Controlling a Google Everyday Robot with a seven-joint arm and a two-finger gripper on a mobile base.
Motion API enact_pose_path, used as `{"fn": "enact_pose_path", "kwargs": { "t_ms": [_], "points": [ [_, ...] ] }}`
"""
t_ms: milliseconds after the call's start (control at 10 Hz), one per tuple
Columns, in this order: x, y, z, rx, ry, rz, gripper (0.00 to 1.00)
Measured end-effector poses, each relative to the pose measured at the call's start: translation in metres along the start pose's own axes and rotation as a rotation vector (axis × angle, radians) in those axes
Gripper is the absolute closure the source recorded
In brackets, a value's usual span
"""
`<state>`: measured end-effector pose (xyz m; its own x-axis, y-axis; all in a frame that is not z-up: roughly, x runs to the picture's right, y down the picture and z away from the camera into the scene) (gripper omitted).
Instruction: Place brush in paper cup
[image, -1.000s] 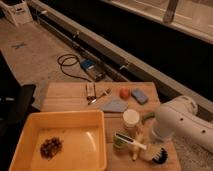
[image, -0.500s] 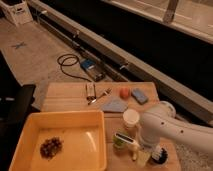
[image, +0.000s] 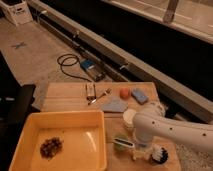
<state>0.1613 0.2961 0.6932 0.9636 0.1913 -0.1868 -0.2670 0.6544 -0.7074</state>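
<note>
The brush lies at the near right of the wooden table (image: 65, 102). Its dark bristle head (image: 159, 156) shows, while most of its white handle runs left beneath my arm. The off-white paper cup (image: 130, 118) stands upright just behind it, partly covered by the white arm (image: 172, 129). That arm reaches in from the right and bends down. My gripper (image: 138, 150) sits low over the brush handle, between the bristle head and a small green cup (image: 122, 145). The arm's body hides whether anything is held.
A large yellow bin (image: 30, 127) with dark scraps in it fills the near left. Farther back on the table lie an orange ball (image: 124, 93), a blue sponge (image: 139, 95), a grey cloth (image: 114, 105) and small utensils (image: 93, 93). A blue device with a cable (image: 90, 67) sits on the floor.
The arm has swung left from the right edge and come down over the brush handle beside the paper cup. The brush has shifted slightly; the paper cup has not visibly moved.
</note>
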Motion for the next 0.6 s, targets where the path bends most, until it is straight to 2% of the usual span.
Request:
{"fn": "enact_pose_path", "kwargs": {
  "t_ms": [200, 300, 400, 600],
  "points": [
    [0.001, -0.007, -0.002, 0.018, -0.003, 0.012, 0.90],
    [0.002, -0.009, -0.005, 0.028, -0.005, 0.016, 0.95],
    [0.005, -0.014, -0.016, 0.057, -0.010, 0.024, 1.00],
    [0.009, -0.021, -0.036, 0.106, -0.022, 0.026, 1.00]
  ]
}}
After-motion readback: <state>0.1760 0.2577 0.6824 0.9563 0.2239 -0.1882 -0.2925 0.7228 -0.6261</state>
